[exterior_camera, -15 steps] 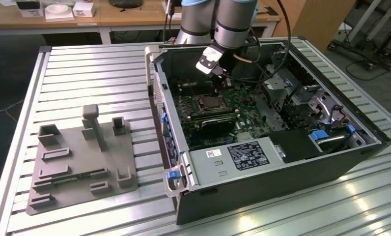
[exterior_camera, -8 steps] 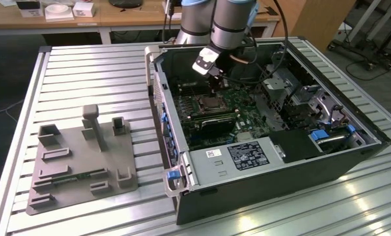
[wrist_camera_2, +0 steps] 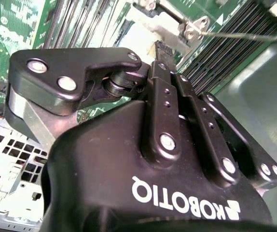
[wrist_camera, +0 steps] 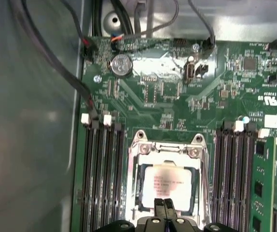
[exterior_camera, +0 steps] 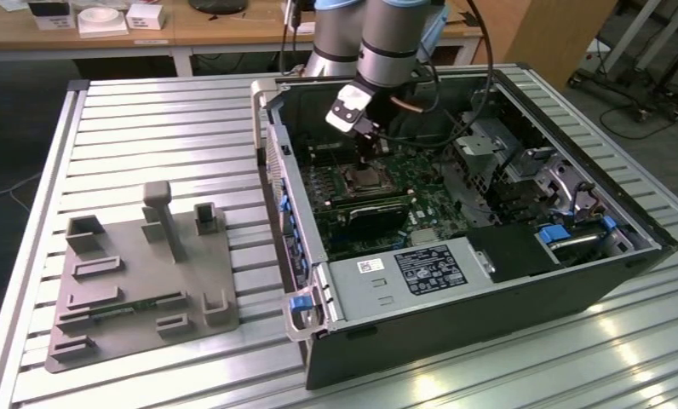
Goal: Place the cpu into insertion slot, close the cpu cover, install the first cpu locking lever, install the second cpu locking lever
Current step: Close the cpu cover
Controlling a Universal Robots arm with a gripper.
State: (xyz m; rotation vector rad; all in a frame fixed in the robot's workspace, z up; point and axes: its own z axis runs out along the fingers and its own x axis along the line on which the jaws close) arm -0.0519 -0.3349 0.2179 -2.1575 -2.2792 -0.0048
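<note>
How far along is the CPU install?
Done: the cpu sits in the insertion slot, and the cpu cover looks lowered around it. In hand: the gripper, fingers shut, is at the cpu's edge. Left: a thin lever rod appears to stand clear of the slot, so lever locking looks undone.

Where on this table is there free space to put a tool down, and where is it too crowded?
Free: the bare table slats bordered by the grey fixture and the computer case. Crowded: inside the case, where the gripper is over the cpu between memory slots.
</note>
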